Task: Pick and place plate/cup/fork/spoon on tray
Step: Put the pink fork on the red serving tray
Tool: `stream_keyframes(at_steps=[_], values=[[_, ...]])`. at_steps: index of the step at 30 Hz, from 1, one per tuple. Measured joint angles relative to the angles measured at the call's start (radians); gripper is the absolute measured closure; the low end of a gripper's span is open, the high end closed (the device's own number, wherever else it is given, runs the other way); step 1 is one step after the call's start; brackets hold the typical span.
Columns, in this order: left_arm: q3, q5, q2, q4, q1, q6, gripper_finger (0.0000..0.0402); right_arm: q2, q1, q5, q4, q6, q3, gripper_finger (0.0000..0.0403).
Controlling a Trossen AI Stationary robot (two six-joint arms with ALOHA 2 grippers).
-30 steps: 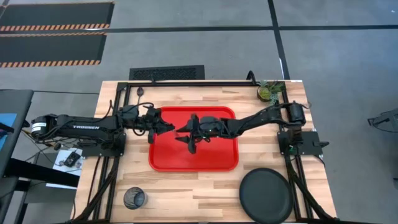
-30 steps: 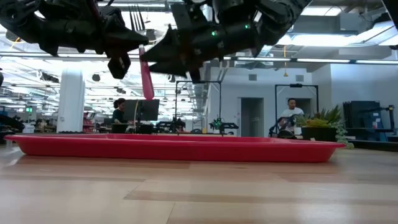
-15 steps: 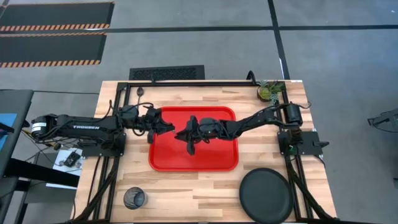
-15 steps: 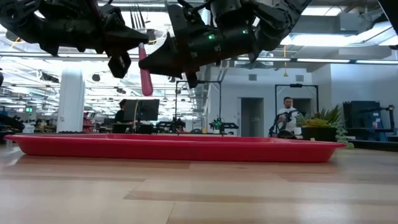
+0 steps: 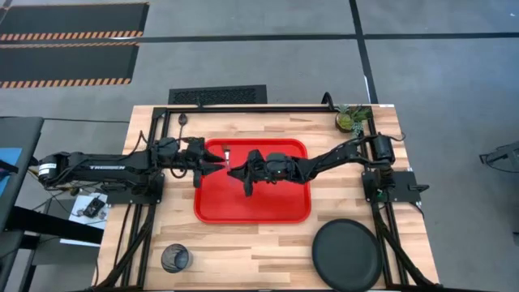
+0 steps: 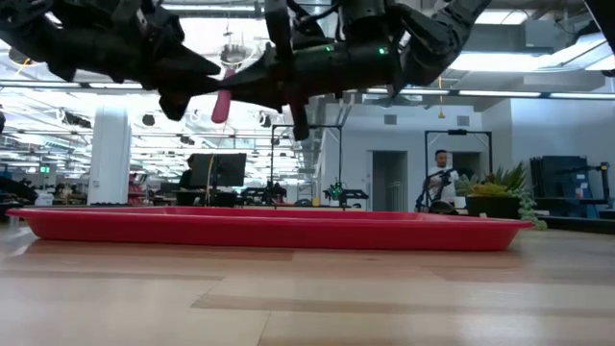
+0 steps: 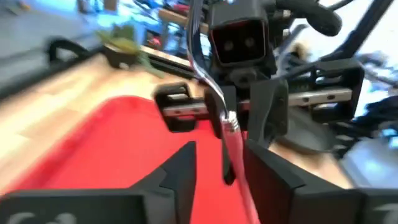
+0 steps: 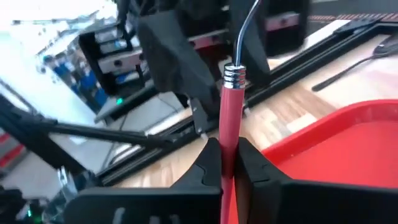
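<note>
The fork (image 8: 229,118), with a red handle and silvery tines, hangs in the air above the red tray (image 5: 251,207). My right gripper (image 5: 241,168) reaches in from the table's right and is shut on it. My left gripper (image 7: 221,171) faces it from the left. It is open, with one finger on either side of the handle (image 7: 233,146) and a gap showing. The dark spoon (image 5: 183,122) lies on the wood at the far left. The cup (image 5: 176,259) stands near the front left. The black plate (image 5: 347,254) lies at the front right. My right gripper pinches the fork's red handle (image 8: 226,140) between its two fingers, a little below the silvery collar. The fingers come roughly level from the table's right. The fork is lifted clear above the tray and slants, with its tines (image 5: 228,151) up and its handle end (image 6: 221,104) lower.
A small potted plant (image 5: 352,119) stands at the far right corner. A black frame rail (image 5: 268,107) runs along the table's far edge. In the low view, people (image 6: 442,178) show in the room behind the table.
My right gripper has shut on the fork's handle. My left gripper has opened and let go, drawing back slightly toward the table's left. The fork hung nearly upright before and now slants, with its handle end higher above the tray.
</note>
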Motion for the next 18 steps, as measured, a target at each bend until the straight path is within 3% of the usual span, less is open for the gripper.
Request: stream_keyframes(at_steps=[4,8,12,18], values=[[0.032,-0.096,-0.116,-0.178,0.001,0.101,0.0246,0.0,0.001,-0.01,-0.003,0.056,-0.027,0.0385],[0.177,-0.125,-0.152,-0.507,0.014,0.145,0.0235,0.0,0.001,-0.04,-0.052,0.073,-0.029,0.0384],[0.345,-0.125,-0.098,-0.796,0.051,0.178,0.0234,0.0,0.001,-0.07,-0.071,0.092,-0.029,0.0385],[0.579,-0.022,0.018,-1.014,0.114,0.225,0.0234,0.0,0.011,-0.102,-0.11,0.118,-0.029,0.0384]])
